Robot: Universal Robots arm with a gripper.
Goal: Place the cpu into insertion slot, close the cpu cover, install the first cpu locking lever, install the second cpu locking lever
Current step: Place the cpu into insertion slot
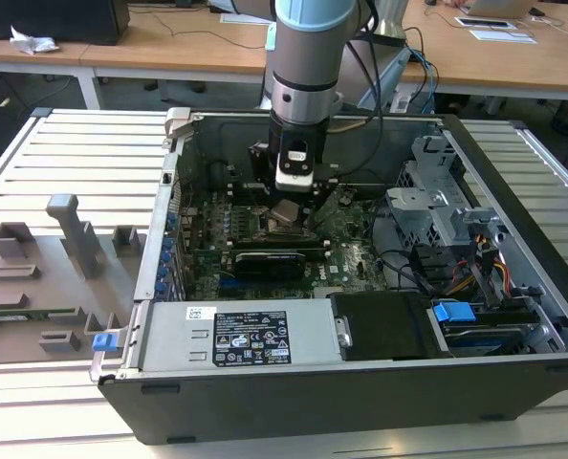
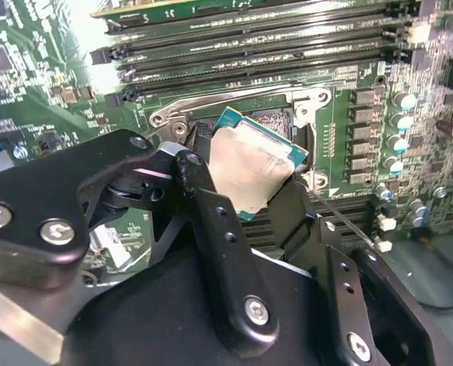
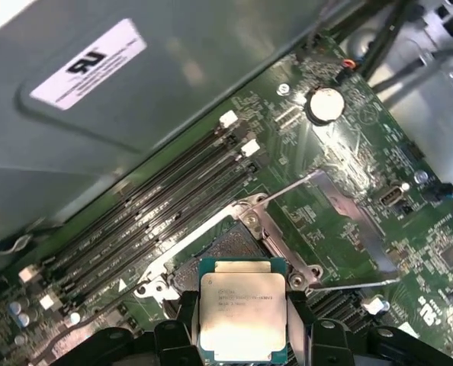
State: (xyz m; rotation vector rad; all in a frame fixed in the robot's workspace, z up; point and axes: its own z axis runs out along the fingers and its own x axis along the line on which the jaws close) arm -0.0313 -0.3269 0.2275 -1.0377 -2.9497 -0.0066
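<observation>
In the exterior view my gripper (image 1: pixel 285 214) reaches down into an open computer case, shut on the cpu (image 1: pixel 284 211). Both wrist views show the silvery square cpu (image 3: pixel 242 316) (image 2: pixel 251 169) pinched at two opposite edges by the black fingers (image 3: pixel 175 335) (image 2: pixel 204 183). It hangs slightly tilted just above the insertion slot (image 3: pixel 225 245) (image 2: pixel 276 120), apart from it. The cpu cover (image 3: pixel 348 219) stands swung open beside the slot. Thin wire locking levers (image 3: pixel 200 240) (image 2: pixel 234 99) lie unlatched along the slot's sides.
Long black memory slots (image 3: pixel 158 206) run beside the socket. A silver power supply box (image 1: pixel 255 335) fills the case's near side, and a drive cage (image 1: pixel 437 210) with cables stands at the exterior view's right. A grey fixture tray (image 1: pixel 45 268) lies outside the case.
</observation>
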